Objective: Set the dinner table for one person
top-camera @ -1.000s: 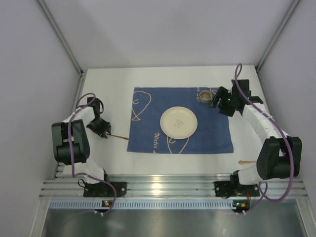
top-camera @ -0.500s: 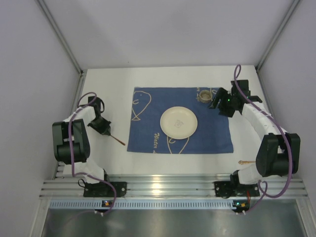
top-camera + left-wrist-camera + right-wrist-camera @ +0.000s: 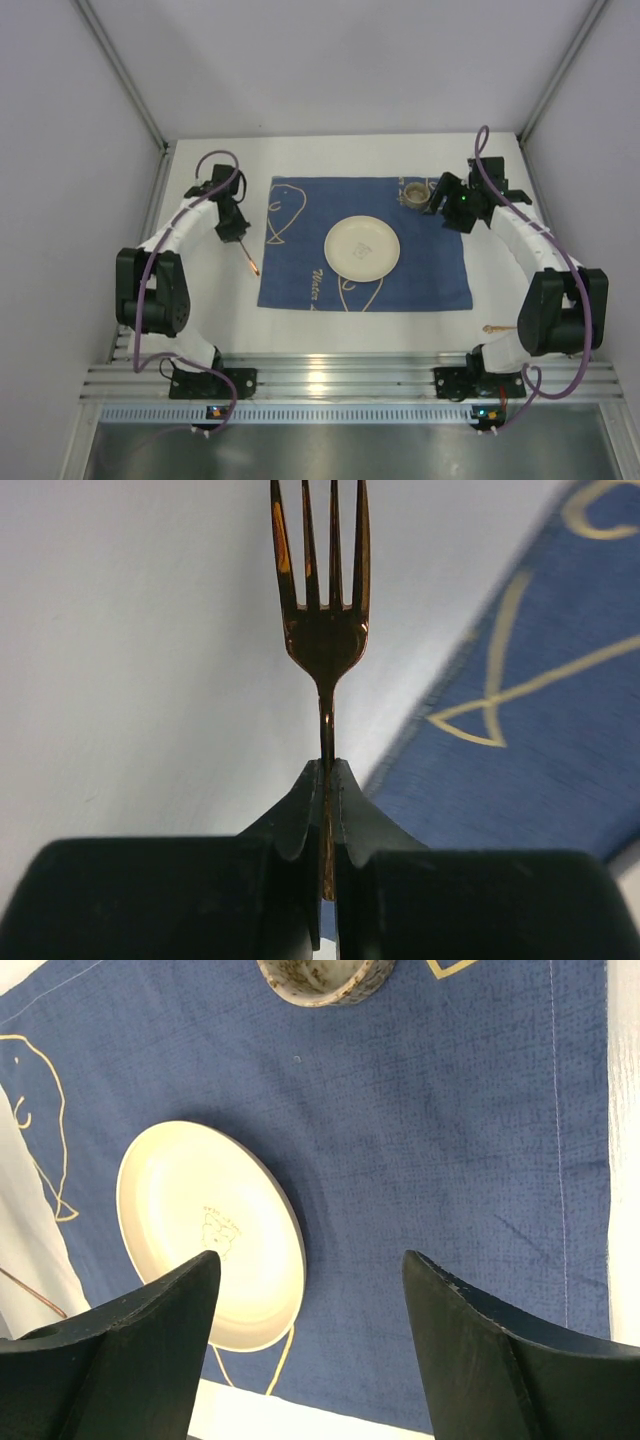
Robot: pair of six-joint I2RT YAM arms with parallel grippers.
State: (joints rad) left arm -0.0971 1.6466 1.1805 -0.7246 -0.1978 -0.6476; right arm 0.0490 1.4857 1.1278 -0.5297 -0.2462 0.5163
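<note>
White and flat, the dinner table (image 3: 360, 155) is lying under everything, and it is much bigger than all the other things. A blue placemat (image 3: 430, 265) with pale line drawings is lying in the middle of it (one drawing is looking a bit like a whale).

The left gripper (image 3: 236, 232) is reaching over the bare white table, just beside the left edge of the placemat. Its jaws are squeezing tight on the thin handle of a fork (image 3: 325, 630), with hardly any gap between them. The right gripper (image 3: 437, 200) is hanging over the far right part of the placemat, just beside a little speckled cup (image 3: 414, 192). Its fingers (image 3: 150, 1320) are standing wide apart and are holding nothing.

A round cream plate (image 3: 362, 248) is sitting in the middle of the placemat. It is showing a small faint drawing in its middle. The cup is sitting on the placemat near the far edge, to the right of the plate and apart from it.

The fork is shining a coppery colour and is showing four prongs. The prongs are pointing away from the left gripper, over the white table, and the placemat's edge is running just beside them. I cannot tell if the fork is touching the table. One more small brownish utensil (image 3: 497, 327) is lying on the bare table near its close right corner, off the placemat.
</note>
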